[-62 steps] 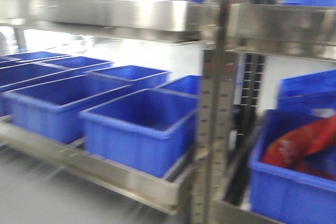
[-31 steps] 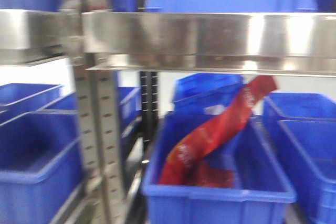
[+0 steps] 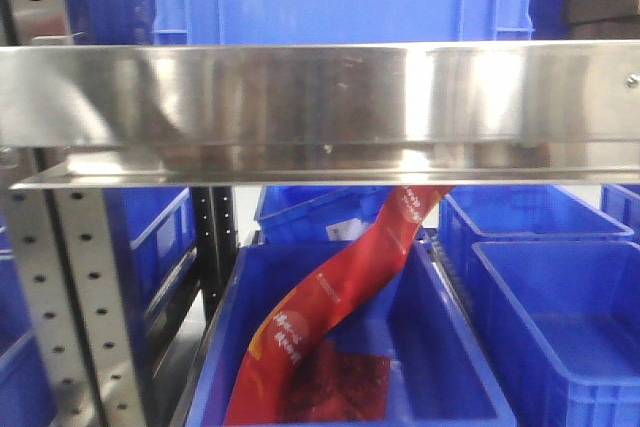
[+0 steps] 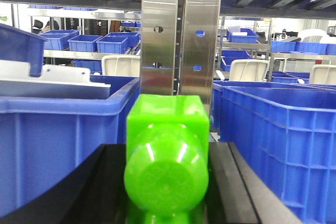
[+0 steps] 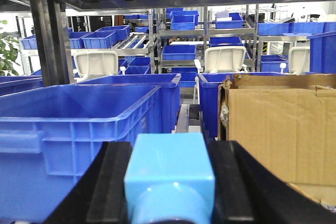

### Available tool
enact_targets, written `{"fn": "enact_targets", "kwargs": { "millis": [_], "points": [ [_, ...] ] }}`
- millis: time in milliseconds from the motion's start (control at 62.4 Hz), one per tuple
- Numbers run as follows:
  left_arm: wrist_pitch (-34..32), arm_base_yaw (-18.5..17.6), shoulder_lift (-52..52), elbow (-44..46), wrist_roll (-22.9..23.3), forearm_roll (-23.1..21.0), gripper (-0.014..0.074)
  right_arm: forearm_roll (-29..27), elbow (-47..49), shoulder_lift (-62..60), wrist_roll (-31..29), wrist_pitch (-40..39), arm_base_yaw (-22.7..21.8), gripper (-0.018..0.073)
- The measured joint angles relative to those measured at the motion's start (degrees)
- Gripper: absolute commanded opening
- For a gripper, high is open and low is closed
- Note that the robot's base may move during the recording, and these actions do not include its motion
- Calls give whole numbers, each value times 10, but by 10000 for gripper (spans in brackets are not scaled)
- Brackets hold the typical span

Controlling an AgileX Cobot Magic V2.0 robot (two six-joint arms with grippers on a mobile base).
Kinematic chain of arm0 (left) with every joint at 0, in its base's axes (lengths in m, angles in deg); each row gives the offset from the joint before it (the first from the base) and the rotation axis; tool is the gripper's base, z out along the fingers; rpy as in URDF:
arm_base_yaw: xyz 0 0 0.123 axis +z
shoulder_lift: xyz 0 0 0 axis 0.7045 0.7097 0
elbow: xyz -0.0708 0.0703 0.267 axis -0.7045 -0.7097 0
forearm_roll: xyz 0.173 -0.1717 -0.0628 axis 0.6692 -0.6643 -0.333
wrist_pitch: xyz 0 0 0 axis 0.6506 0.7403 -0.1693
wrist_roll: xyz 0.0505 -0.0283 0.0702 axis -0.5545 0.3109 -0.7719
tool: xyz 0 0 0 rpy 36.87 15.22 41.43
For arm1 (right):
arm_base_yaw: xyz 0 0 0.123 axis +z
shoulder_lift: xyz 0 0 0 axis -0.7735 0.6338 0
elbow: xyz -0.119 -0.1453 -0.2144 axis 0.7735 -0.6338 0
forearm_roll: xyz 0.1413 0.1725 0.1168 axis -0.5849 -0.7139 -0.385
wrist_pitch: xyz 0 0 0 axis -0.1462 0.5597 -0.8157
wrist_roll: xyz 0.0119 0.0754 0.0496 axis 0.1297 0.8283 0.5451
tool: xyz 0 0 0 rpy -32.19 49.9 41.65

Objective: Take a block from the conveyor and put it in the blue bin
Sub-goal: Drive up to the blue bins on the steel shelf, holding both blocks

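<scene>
Bright, glare on steel rail [image 3: 320, 97], green block [image 4: 166, 161], blue block [image 5: 169, 174] blurred

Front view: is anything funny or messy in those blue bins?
Yes. A long red wrapper leans crookedly out of the middle bin, and its top is hidden behind the steel shelf. The right bin looks empty, so the wrapper stands out.
</scene>
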Motion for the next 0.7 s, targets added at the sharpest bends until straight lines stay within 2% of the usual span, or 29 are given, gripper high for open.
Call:
{"fn": "enact_targets", "kwargs": {
  "millis": [705],
  "points": [
    [0, 0, 0, 0, 0, 0, -111, 0, 0, 0, 0, 0, 0, -162]
  ]
}}
